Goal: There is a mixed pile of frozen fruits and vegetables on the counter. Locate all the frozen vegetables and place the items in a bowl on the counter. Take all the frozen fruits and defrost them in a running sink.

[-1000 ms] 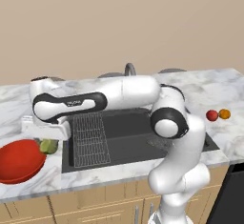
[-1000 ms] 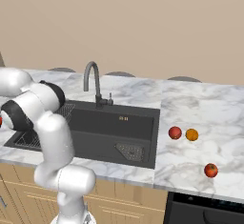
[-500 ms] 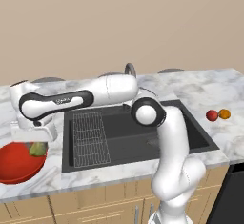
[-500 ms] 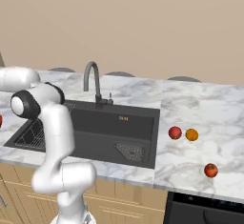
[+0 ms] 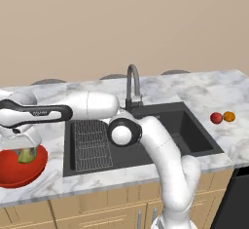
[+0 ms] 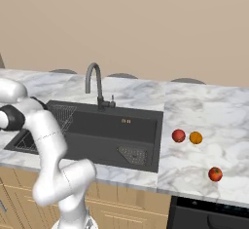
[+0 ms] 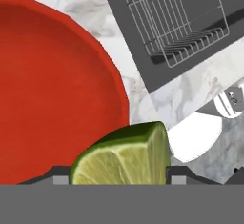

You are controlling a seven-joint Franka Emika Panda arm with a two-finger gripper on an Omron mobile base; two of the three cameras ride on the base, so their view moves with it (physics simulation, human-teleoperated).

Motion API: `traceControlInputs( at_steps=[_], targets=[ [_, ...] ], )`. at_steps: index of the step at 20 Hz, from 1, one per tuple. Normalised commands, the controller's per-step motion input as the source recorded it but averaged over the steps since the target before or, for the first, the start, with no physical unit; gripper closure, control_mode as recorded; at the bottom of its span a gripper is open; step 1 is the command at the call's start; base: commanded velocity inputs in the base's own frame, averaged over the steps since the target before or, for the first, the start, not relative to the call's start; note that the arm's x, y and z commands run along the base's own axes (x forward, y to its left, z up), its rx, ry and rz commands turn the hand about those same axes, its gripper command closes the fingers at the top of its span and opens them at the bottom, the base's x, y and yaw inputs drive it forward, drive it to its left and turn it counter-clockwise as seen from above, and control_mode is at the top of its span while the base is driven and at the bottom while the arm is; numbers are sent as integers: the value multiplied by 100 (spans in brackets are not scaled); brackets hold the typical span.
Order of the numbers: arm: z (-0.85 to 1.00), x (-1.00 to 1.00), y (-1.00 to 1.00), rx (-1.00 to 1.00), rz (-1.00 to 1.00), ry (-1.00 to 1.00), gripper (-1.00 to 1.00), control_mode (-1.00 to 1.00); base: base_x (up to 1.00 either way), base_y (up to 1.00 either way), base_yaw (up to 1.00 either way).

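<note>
My gripper point(image 5: 25, 151) hangs over the glossy red bowl point(image 5: 14, 170) at the counter's left end, shut on the green wedge point(image 5: 27, 156). In the hand view the wedge point(image 7: 125, 157) sits between the two dark fingertips point(image 7: 180, 174), just over the bowl's point(image 7: 52, 89) rim. On the white marble counter point(image 6: 209, 116) right of the sink point(image 6: 107, 128) lie a pinkish-red ball point(image 6: 178, 135) and an orange ball point(image 6: 195, 137) side by side. A red ball point(image 6: 215, 174) rests nearer the front edge. The left base view shows the pinkish-red ball point(image 5: 216, 118) and the orange ball point(image 5: 229, 117).
The dark sink point(image 5: 160, 133) holds a wire grid rack point(image 5: 90, 144) on its left side, and a grey gooseneck tap point(image 5: 132, 84) stands behind it. My arm stretches across the sink's left part. A beige wall closes off the counter's back.
The arm has swung further left, carrying the green wedge from the sink's left edge to above the red bowl. The balls on the right have not moved.
</note>
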Motion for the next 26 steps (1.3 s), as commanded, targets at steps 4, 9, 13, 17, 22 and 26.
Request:
traceControlInputs(
  at_steps=[4,9,13,17,22,26],
  targets=[
    [-47,29,-4,5,-3,-12,100,-100,0,0,0],
    [-59,21,0,11,-5,-11,100,-100,0,0,0],
    [-39,6,10,14,-4,-5,100,-100,0,0,0],
    [-37,7,1,11,-5,-6,100,-100,0,0,0],
    [-39,0,0,6,-6,-7,-100,-100,0,0,0],
    [-8,0,-10,1,-2,-2,-100,-100,0,0,0]
  ],
)
